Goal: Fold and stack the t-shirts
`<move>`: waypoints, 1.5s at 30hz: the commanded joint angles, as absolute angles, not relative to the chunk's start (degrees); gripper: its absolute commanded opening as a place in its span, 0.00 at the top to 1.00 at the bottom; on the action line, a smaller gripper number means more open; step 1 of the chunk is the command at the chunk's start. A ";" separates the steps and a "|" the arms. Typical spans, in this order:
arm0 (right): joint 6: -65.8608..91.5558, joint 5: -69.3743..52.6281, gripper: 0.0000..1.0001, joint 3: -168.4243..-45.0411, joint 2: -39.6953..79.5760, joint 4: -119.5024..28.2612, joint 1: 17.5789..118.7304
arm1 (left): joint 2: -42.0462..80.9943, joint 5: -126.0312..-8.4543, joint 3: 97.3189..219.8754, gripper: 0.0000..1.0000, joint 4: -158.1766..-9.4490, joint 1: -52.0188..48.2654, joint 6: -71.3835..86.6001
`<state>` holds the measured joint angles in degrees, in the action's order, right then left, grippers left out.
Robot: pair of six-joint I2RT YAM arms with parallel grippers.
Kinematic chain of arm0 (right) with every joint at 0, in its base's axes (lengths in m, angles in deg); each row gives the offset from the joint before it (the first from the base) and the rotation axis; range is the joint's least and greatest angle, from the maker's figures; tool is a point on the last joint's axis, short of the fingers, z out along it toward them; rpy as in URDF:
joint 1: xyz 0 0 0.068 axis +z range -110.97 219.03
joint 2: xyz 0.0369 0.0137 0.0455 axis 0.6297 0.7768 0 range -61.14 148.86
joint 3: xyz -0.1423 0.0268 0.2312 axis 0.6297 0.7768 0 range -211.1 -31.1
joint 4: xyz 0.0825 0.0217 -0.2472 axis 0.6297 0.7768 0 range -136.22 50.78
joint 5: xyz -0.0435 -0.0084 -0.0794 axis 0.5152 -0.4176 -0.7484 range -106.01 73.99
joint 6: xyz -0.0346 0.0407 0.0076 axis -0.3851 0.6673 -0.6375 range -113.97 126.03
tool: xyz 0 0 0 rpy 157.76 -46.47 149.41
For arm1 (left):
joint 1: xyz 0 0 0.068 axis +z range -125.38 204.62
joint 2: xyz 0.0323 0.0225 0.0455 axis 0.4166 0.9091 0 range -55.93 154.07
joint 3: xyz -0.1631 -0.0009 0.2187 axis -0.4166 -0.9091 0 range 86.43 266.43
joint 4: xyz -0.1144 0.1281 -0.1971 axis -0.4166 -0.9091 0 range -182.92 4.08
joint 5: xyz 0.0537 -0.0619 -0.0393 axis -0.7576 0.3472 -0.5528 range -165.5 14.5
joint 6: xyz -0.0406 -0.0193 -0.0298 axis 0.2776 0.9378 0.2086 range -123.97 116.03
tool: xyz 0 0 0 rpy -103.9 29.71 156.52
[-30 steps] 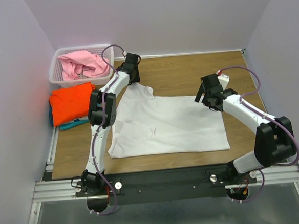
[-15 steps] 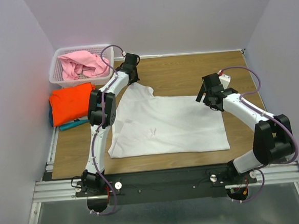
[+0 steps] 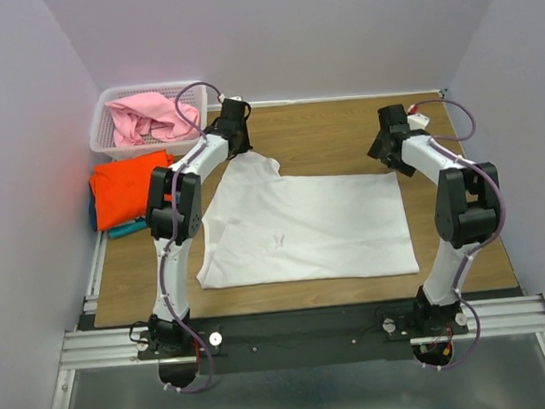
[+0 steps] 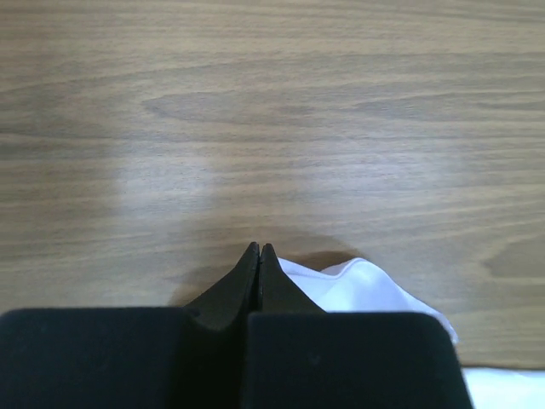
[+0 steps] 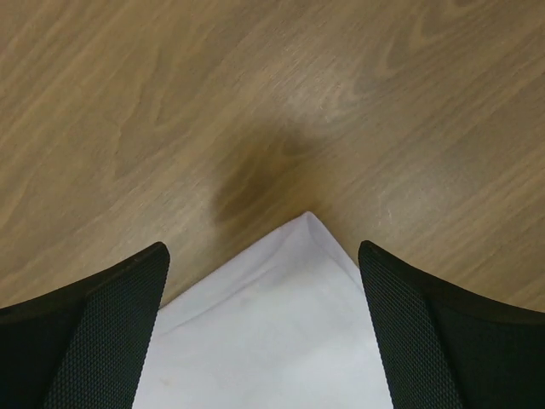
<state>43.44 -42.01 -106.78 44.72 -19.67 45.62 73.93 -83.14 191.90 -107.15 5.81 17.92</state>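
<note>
The white t-shirt [image 3: 302, 226] lies spread flat on the wooden table. My left gripper [image 3: 240, 149] is shut at the shirt's far left sleeve. In the left wrist view its tips [image 4: 258, 249] meet over bare wood, with a white fold [image 4: 366, 285] just right of them and the sleeve's edge pinched between the tips. My right gripper [image 3: 389, 151] is open over the shirt's far right corner [image 5: 311, 223], which lies between the fingers [image 5: 111, 324]. The pink t-shirt [image 3: 149, 118] is bunched in the basket. The orange t-shirt [image 3: 131, 186] lies folded on the teal one [image 3: 134, 228].
The white lattice basket [image 3: 99, 132] stands at the far left corner. The orange and teal pile sits at the left table edge, just near of the basket. Walls close in on the left, far and right sides.
My right arm has swung away from me, carrying its gripper from above the shirt's right side to its far right corner. My left gripper shifted slightly left. The white shirt has not moved.
</note>
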 commanded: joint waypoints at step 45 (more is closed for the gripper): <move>40.40 -47.57 0.80 -110.91 55.67 -19.50 44.21 | 50.86 -79.99 168.69 1.00 -94.35 2.65 16.95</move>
